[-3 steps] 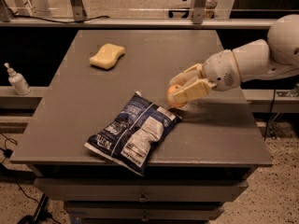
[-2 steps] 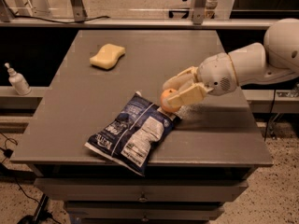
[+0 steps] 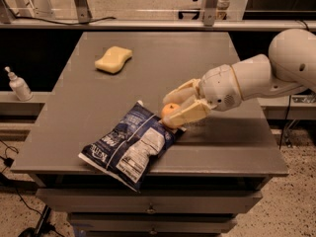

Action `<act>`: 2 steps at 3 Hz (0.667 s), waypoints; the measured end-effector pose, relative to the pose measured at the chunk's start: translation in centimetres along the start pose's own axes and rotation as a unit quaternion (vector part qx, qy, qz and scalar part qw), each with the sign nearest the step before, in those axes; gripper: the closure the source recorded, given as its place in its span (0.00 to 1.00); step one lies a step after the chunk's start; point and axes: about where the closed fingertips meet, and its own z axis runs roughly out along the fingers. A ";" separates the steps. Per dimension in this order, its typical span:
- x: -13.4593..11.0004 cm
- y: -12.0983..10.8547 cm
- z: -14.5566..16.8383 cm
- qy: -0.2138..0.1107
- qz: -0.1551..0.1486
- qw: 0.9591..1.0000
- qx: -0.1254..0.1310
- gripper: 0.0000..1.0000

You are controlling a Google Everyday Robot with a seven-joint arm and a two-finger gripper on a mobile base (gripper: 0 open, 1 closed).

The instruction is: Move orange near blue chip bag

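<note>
The blue chip bag (image 3: 129,146) lies flat near the table's front edge, dark blue with white panels. The orange (image 3: 170,111) is small and round, right at the bag's upper right corner. My gripper (image 3: 174,108) reaches in from the right on a white arm. Its two cream fingers (image 3: 187,113) sit on either side of the orange and hold it just above the table.
A pale yellow sponge (image 3: 113,59) lies at the table's back left. The grey table (image 3: 217,147) has drawers under its front edge. A small white bottle (image 3: 19,85) stands on a lower shelf at far left. Rails and posts run behind the table.
My gripper has moved left and slightly down with the orange, from right of the bag to its upper right corner.
</note>
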 end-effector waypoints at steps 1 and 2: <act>0.2 -0.2 0.4 0.003 -0.021 1.000 0.003 0.83; 0.4 -0.9 0.1 0.005 -0.039 0.999 0.010 0.59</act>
